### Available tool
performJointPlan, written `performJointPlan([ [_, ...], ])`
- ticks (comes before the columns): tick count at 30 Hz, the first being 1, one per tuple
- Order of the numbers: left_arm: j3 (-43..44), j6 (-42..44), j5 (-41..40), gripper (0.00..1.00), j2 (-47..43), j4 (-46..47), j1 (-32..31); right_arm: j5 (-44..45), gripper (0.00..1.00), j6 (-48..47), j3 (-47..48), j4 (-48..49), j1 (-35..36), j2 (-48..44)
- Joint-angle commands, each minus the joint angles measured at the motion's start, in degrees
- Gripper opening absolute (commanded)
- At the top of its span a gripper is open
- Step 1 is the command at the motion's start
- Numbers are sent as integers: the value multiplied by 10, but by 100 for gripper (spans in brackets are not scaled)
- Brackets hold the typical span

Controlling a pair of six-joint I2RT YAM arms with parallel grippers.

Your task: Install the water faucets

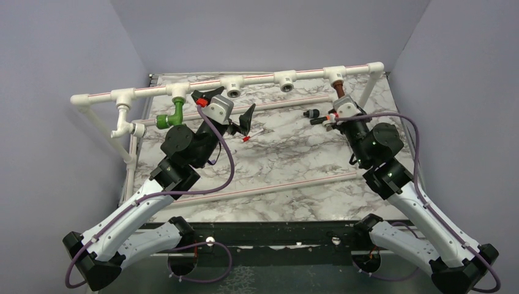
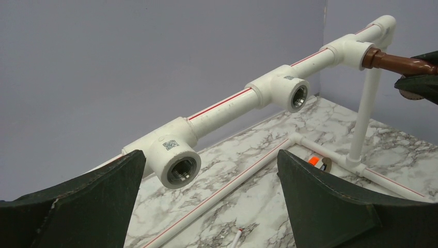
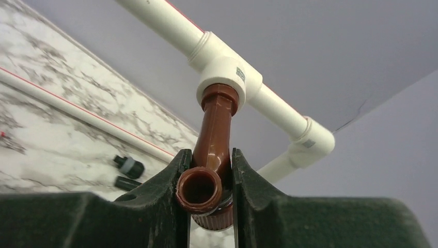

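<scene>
Clamping copper faucet [image 3: 214, 126], right hand [image 3: 209, 160], left hand [image 2: 210, 155] spread

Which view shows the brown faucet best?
Right wrist: the brown faucet is close up, clamped between the fingers, its stem in the T-fitting. Top external shows it small; left wrist catches only its stem end at the edge.
</scene>
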Motion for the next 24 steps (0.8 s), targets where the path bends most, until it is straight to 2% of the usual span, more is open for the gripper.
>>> performJointPlan([
  [1,-3,5,8,99,-5,6,-2,-6,1,320,46,25,4,-10],
  [15,-3,5,9,99,-4,6,-2,97,0,759,15,64,4,-19],
  [19,-3,4,8,99,-5,6,-2,94,1,805,0,85,5,-15],
  [24,-3,4,8,99,-7,6,-2,95,1,802,6,85,5,-1],
])
